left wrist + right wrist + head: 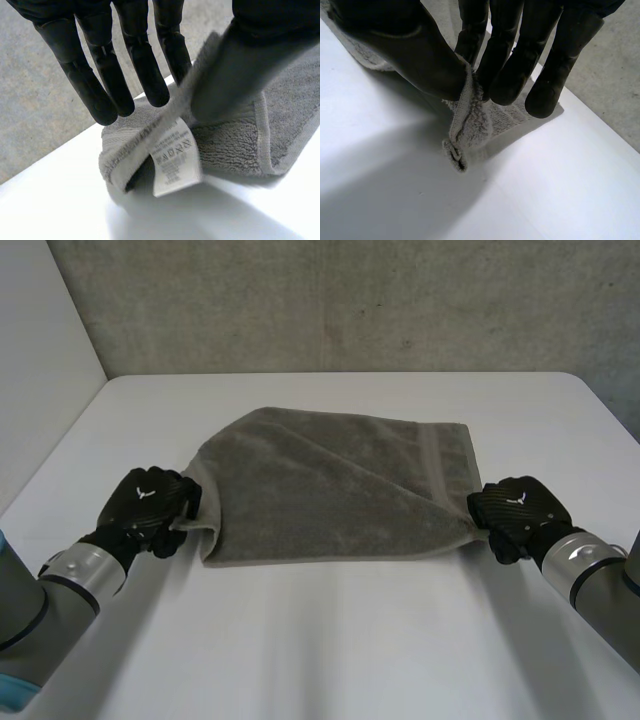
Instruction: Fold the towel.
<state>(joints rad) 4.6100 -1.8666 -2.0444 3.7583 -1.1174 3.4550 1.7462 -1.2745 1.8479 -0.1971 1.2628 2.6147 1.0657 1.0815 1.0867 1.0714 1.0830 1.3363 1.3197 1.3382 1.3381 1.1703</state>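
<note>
I see both arms reaching low over the white table [330, 650]. The left hand [148, 502] pinches a corner of the grey towel [330, 485] between thumb and straight fingers, and a label [172, 161] hangs under the thumb. The right hand [515, 512] pinches the opposite corner. The towel lies between the hands.

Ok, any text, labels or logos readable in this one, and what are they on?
White tag on the towel corner: printed lines, too blurred to read.
Small white mark on the backs of the left hand and right hand: no letters legible.
Nothing else.
</note>
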